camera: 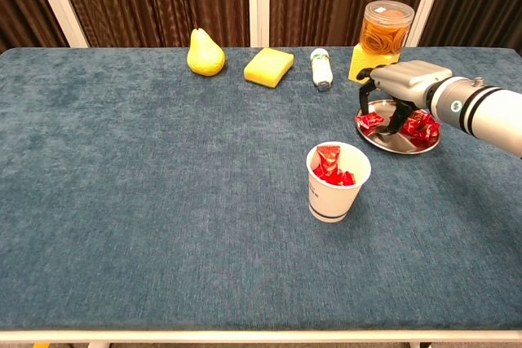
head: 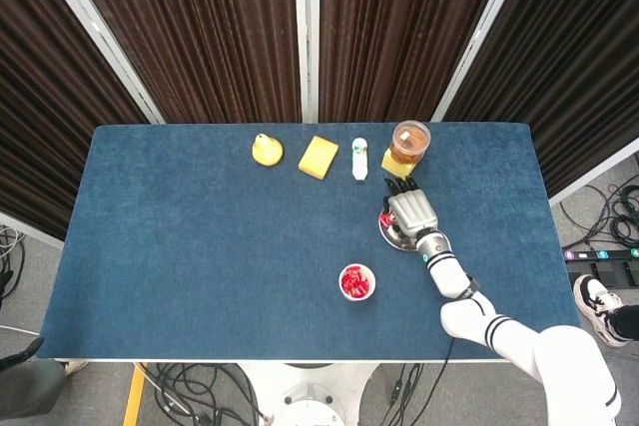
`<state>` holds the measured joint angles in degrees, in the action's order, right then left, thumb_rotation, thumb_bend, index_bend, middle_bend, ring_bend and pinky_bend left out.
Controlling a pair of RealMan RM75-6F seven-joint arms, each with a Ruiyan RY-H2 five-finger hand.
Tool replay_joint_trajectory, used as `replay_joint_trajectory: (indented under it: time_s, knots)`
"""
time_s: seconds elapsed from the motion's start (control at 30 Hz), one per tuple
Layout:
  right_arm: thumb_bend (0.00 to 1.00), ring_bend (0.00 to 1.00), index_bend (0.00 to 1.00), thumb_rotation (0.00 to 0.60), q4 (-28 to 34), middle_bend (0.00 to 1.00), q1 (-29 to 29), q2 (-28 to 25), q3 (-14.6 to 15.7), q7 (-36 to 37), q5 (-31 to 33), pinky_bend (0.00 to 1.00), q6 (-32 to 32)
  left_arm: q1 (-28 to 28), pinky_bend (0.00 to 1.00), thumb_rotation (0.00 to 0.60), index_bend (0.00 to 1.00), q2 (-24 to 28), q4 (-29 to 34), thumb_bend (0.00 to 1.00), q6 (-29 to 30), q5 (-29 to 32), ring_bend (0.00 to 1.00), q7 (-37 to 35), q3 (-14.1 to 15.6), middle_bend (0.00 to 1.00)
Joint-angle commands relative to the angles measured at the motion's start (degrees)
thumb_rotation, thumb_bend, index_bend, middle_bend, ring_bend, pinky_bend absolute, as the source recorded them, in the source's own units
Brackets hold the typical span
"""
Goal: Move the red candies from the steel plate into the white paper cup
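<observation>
One steel plate [camera: 424, 146], one white paper cup [camera: 337, 183]

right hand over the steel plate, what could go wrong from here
The right hand reaches down among loose red candies on the steel plate; fingers could push the plate or flick a candy onto the table. The jar stands just behind and could be bumped. The white paper cup already holds candies and may tip.
</observation>
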<state>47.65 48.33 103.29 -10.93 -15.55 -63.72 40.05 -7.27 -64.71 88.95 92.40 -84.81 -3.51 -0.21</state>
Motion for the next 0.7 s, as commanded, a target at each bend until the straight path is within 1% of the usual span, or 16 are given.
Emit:
replay_joint_trajectory:
  time_s: [0.03,0.23,0.37,0.43,0.57,0.7]
  knots:
    - [0.25,0.0,0.46,0.6,-0.2,0.06,0.1,0.2,0.0,-0.2,0.0,0.0,0.0,-0.1,0.15,0.6,0.07,0.0,-0.1,0.16,0.0,0.0,0.08,-0.1,0.0,0.04]
    - [0.35,0.0,0.55,0.6,-0.7,0.08,0.0,0.6,-0.1,-1.3,0.3,0.0,0.2,-0.2,0.15,0.6,0.07,-0.1,-0.3,0.16,0.2,0.1,0.08,-0.3,0.0,0.04]
    - [0.4,0.0,0.58,0.6,0.6,0.09,-0.4,-0.2,-0.3,-0.5,-0.2,0.0,1.2,-0.2,0.15,0.6,0.07,0.0,-0.3,0.16,0.3,0.0,0.08,-0.4,-0.1,0.04]
    - [0.4,0.0,0.59,0.6,3.5,0.09,-1.0,-2.0,-0.3,0.9,-1.7,0.0,2.8,-0.2,0.15,0.6,0.07,0.0,-0.3,0.16,0.4,-0.1,0.08,-0.4,-0.1,0.04]
    - [0.4,0.0,0.59,0.6,12.5,0.1,-2.9,-7.8,0.7,3.6,-6.5,0.0,7.8,-0.2,0.15,0.6,0.07,0.1,-0.1,0.16,0.4,-0.2,0.08,-0.2,-0.1,0.04]
    - [0.39,0.0,0.59,0.6,25.1,0.09,-5.3,-15.1,2.6,7.0,-13.6,0.0,13.9,-0.1,0.15,0.6,0.07,0.3,0.2,0.16,0.6,-0.4,0.08,0.1,-0.2,0.04]
